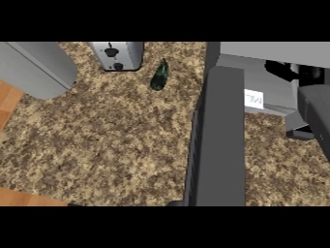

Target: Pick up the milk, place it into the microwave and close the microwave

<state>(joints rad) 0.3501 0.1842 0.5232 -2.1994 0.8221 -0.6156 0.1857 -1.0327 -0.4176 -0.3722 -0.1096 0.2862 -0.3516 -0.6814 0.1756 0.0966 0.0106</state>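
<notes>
While right forearm reaches into microwave (267,63) | hand (285,70) state unclear | milk (254,99) inside

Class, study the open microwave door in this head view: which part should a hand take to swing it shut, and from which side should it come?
Probably the free edge of the microwave door, at the end nearest the view's lower edge. The door stands open as a long grey slab reaching from the microwave toward the robot. Come from its left, over the bare counter, pushing rightward; the right hand is inside.
</notes>
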